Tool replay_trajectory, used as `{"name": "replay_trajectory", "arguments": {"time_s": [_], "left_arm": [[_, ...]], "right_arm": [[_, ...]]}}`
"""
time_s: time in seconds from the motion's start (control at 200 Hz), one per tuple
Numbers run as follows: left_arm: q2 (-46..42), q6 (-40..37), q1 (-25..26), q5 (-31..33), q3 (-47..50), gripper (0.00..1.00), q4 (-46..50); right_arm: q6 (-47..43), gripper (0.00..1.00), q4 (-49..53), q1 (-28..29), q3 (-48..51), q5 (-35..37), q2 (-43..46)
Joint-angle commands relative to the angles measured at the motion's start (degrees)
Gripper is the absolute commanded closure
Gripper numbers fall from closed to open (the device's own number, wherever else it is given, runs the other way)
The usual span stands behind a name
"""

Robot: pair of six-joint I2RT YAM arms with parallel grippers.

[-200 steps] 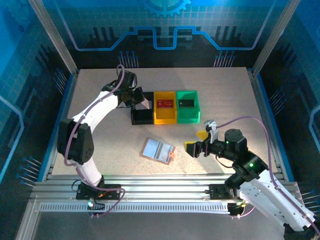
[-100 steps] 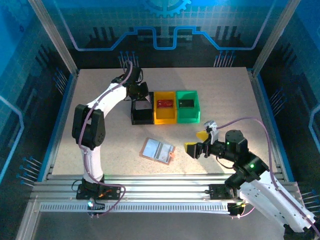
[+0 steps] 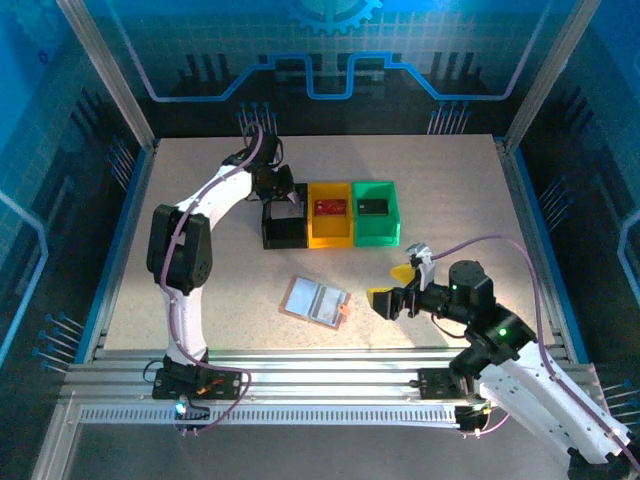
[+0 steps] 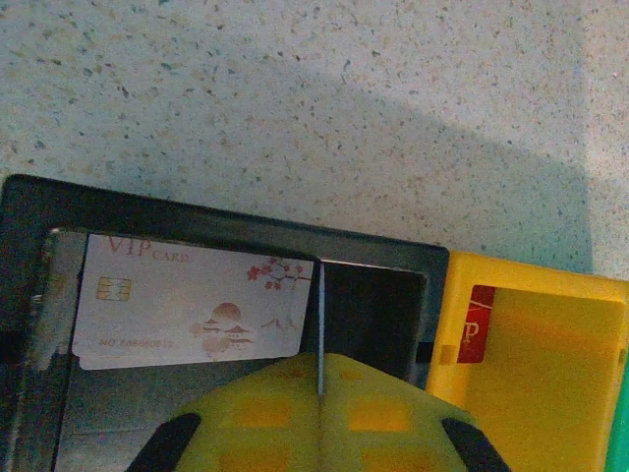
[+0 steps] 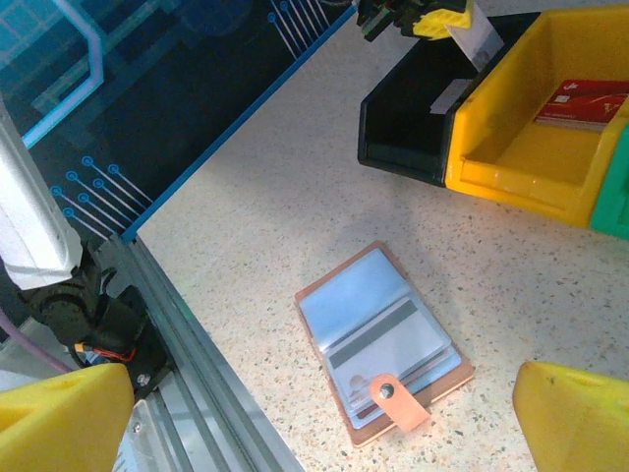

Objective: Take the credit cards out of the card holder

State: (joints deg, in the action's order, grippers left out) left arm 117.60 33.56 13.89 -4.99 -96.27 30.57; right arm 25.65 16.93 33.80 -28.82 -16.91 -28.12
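Elbow swung inward since earlier, the left end effector (image 3: pixel 284 192), clenched on a whitish credit card (image 5: pixel 474 39), hangs over the black bin (image 3: pixel 283 240); dip within its walls before releasing. The right end effector (image 3: pixel 392 284) gapes near the card holder (image 3: pixel 314 301), which lies open on the desk (image 3: pixel 450 180).

Table (image 3: pixel 450 180): beige with fine dark speckle. In a row stand the black bin (image 3: pixel 283 240), yellow bin (image 3: pixel 331 238) and green bin (image 3: pixel 377 236).
The card holder (image 5: pixel 378 339) has a pinkish-tan cover and tab, and pale grey pockets with one dark stripe.
In the black bin, the VIP card (image 4: pixel 187 317) is whitish with reddish lettering, a gold chip and a blossom-and-mountain print.
In the yellow bin, the red card (image 5: pixel 585 98) carries pale lettering.
Yellow fingers on the left gripper (image 4: pixel 320 379) and right gripper (image 3: pixel 392 285); the held card (image 5: pixel 474 39) is whitish-grey.
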Motion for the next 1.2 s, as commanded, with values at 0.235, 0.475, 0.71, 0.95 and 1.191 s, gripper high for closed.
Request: {"name": "replay_trajectory", "arguments": {"time_s": [0.235,0.475,0.71,0.95,1.191], "left_arm": [[1.19,-0.47,-1.49,-1.91,2.36,1.00,-2.17],[2.17,0.14,-1.41,-3.48,2.96,0.96,-3.03],[2.55,0.39,-1.15,-4.59,3.79,0.93,-4.10],[2.92,-0.16,-0.98,-4.52,3.63,0.88,-3.76],[3.06,-0.68,-0.97,-4.32,4.23,0.83,-3.50]], "right_arm": [[-0.24,0.00,-0.72,1.03,1.05,-0.32,-0.01],[-0.27,0.00,-0.67,1.50,1.04,-0.06,-0.27],[-0.51,0.00,-0.58,1.72,0.89,0.49,-0.27],[-0.58,0.00,-0.50,1.92,1.04,0.61,-0.18],[-0.49,0.00,-0.76,2.00,1.20,0.73,-0.45]]}}
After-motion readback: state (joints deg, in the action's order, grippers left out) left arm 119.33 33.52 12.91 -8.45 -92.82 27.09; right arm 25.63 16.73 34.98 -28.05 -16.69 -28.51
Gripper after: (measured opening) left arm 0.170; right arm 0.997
